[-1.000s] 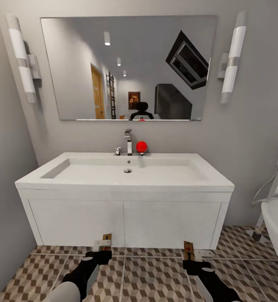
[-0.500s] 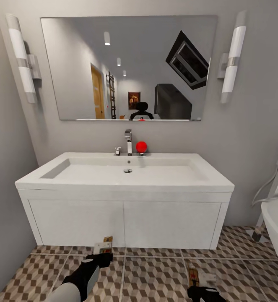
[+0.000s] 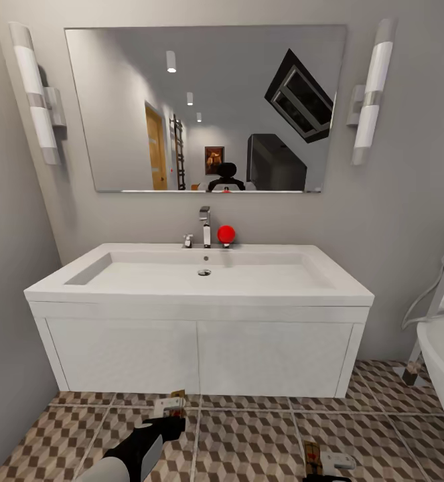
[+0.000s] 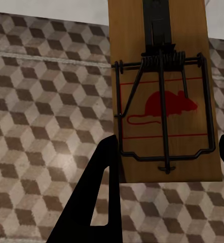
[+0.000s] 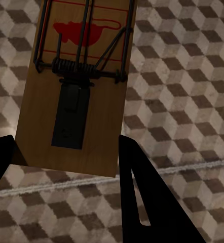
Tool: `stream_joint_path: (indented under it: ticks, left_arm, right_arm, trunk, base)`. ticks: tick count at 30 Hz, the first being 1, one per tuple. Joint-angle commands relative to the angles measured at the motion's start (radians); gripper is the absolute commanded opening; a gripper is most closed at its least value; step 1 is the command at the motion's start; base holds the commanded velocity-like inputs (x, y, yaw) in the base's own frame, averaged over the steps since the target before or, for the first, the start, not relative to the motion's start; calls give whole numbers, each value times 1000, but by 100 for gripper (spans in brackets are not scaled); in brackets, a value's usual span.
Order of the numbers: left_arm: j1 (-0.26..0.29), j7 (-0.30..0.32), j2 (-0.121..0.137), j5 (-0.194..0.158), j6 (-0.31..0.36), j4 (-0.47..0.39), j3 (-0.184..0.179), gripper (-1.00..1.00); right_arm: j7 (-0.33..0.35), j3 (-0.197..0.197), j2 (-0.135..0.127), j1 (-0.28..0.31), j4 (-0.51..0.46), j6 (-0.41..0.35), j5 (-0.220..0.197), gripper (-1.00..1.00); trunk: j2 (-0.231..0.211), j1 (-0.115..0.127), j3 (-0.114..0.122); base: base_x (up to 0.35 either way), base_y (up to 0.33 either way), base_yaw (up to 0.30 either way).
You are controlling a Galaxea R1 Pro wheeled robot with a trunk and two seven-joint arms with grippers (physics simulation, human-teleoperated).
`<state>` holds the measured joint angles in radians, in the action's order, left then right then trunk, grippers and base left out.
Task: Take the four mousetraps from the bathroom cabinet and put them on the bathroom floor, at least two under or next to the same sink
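Each gripper, left (image 4: 162,167) and right (image 5: 66,157), clamps a mousetrap (image 4: 162,96) above the floor (image 3: 248,435) near the sink (image 3: 201,281). Next: lower and release.

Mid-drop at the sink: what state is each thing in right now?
left end effector: shut on left mousetrap.
left mousetrap: gripped, held above the bathroom floor.
right end effector: shut on right mousetrap.
right mousetrap: gripped, low over the tiles; contact unclear.
bathroom sink: basin empty, no water running.
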<state>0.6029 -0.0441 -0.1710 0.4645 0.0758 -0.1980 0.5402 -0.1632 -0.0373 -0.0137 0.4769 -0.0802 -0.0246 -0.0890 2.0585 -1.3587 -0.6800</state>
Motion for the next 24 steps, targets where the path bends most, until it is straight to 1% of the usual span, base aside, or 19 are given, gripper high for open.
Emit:
stream_joint_path:
  ticks: [1, 24]
  left_arm:
    - [0, -2, -1, 5, 5, -2, 3, -100]
    - [1, -5, -1, 5, 9, 15, 6, -100]
  right_arm:
    - [1, -4, 0, 0, -1, -2, -13, -100]
    - [1, -5, 0, 0, -1, -1, -8, -100]
  trunk:
    - [0, 0, -1]
    - [0, 0, -1]
  base:
    - [-2, 0, 0]
    - [0, 0, 0]
